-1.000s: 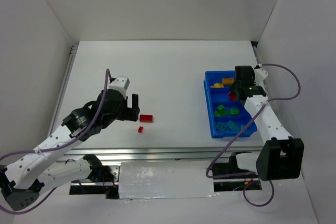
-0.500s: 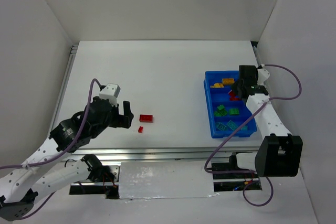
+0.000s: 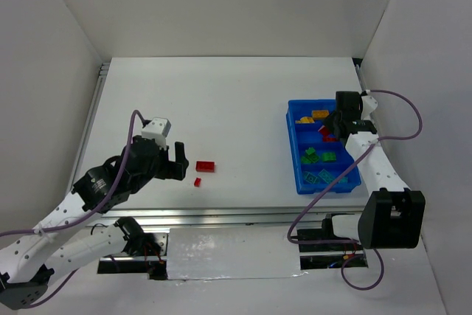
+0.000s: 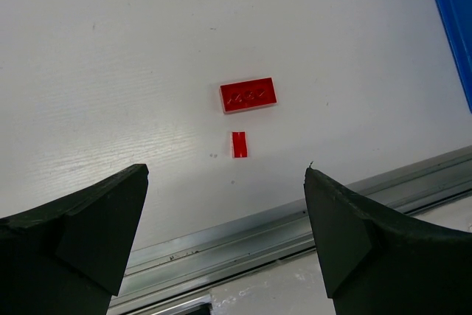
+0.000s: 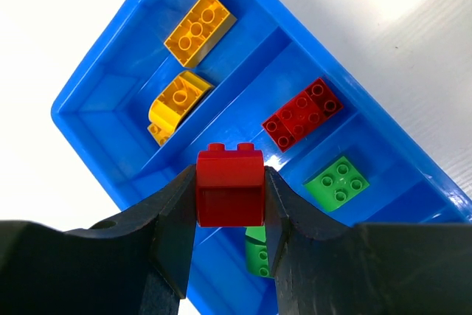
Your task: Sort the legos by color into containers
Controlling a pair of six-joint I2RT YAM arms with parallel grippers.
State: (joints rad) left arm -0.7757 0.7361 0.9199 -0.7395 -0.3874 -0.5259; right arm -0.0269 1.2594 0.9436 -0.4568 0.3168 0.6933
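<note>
White desk [image 3: 243, 101] carrying the whole sorting layout, with the two arms mounted at its near edge; the left arm [image 3: 103, 182] reaches over the open left half, the right arm [image 3: 372, 164] over the blue tray [image 3: 293, 154] at the right side. The left jaws stand wide apart and hold nothing, aimed at the loose pieces ahead of them, a pose that suits an approach to the next pick. The right jaws are closed on a red rounded brick [image 5: 230, 201], gripped by its two flat sides and hanging above the tray at about the ridge between the yellow compartment and the red one, probably so that it can be released into the red one. The compartments run in order: yellow bricks [image 5: 199, 27] in the far one, a red brick [image 5: 302, 114] in the next, then green bricks [image 5: 337, 180], so each colour has its own channel. Not yet sorted, a red flat plate [image 4: 249, 96] and a small red piece [image 4: 239, 144] lie just beside each other on the desk, well apart from the tray
</note>
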